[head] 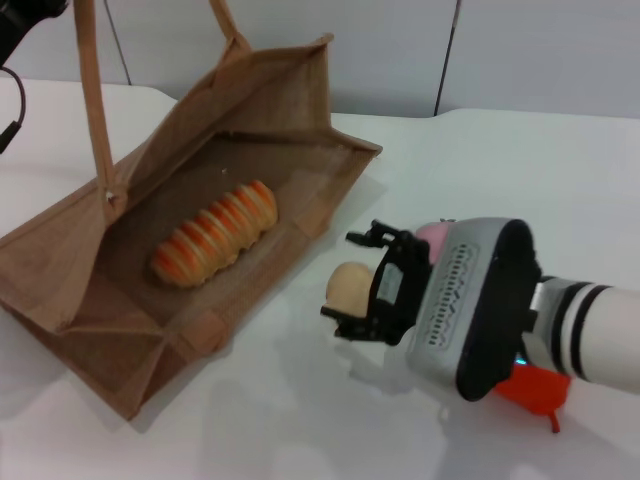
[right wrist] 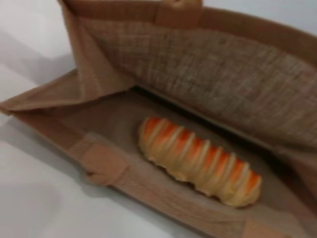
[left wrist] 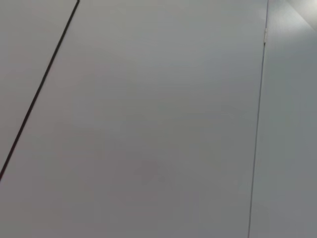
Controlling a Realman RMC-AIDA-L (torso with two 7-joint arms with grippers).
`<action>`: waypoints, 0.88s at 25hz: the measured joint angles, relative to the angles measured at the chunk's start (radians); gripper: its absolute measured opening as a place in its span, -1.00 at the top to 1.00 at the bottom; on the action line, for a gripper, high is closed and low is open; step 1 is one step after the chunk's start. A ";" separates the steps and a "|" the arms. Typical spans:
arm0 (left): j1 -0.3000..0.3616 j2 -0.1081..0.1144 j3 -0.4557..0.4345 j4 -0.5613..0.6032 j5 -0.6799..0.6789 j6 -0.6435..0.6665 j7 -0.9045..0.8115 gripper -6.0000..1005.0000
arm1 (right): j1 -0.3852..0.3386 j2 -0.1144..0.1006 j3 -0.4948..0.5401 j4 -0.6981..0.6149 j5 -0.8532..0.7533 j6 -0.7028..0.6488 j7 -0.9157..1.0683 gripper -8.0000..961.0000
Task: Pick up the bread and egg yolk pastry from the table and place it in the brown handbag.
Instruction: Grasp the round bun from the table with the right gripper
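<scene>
The brown handbag (head: 120,300) lies open on the white table, its mouth facing right, one handle (head: 92,90) pulled up out of the top of the head view. The bread (head: 215,233) rests inside on the bag's lower wall; the right wrist view also shows the bread (right wrist: 198,159) inside the handbag (right wrist: 223,74). My right gripper (head: 361,283) hovers just right of the bag's mouth, open around the egg yolk pastry (head: 344,286), a pale round ball between the black fingers. Only a dark part of my left arm (head: 12,30) shows at the top left; its gripper is out of view.
A pink round item (head: 432,235) peeks out behind my right gripper. A red-orange fruit (head: 535,392) lies under my right forearm. The left wrist view shows only a grey wall panel (left wrist: 148,124). White table (head: 300,410) stretches in front of the bag.
</scene>
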 joint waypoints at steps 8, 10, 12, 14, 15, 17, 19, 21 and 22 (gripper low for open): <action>-0.017 -0.003 0.007 -0.001 0.002 0.002 0.000 0.82 | 0.096 -0.006 -0.025 0.068 0.163 -0.049 -0.004 -0.83; -0.019 -0.003 0.008 -0.002 0.002 0.002 0.000 0.82 | 0.114 -0.006 -0.024 0.088 0.198 -0.051 -0.004 -0.83; -0.022 -0.003 0.009 -0.002 0.004 0.002 0.000 0.82 | 0.131 -0.005 -0.018 0.112 0.221 -0.060 -0.005 -0.83; -0.024 -0.004 0.009 -0.003 0.007 0.002 0.000 0.82 | 0.143 -0.005 -0.012 0.132 0.230 -0.078 -0.005 -0.83; -0.026 -0.004 0.009 -0.004 0.009 0.002 0.000 0.82 | 0.149 -0.003 -0.010 0.142 0.234 -0.090 -0.006 -0.83; -0.029 -0.005 0.009 -0.004 0.012 0.003 0.000 0.82 | 0.158 0.001 -0.008 0.158 0.243 -0.107 -0.006 -0.83; -0.032 -0.005 0.009 -0.004 0.014 0.003 0.000 0.82 | 0.165 0.003 -0.007 0.173 0.252 -0.114 -0.006 -0.83; -0.034 -0.005 0.009 -0.004 0.014 0.003 0.000 0.82 | 0.172 0.005 -0.006 0.181 0.257 -0.124 -0.006 -0.83; -0.034 -0.005 0.009 -0.004 0.015 0.004 0.000 0.82 | 0.172 0.005 -0.006 0.181 0.257 -0.124 -0.006 -0.82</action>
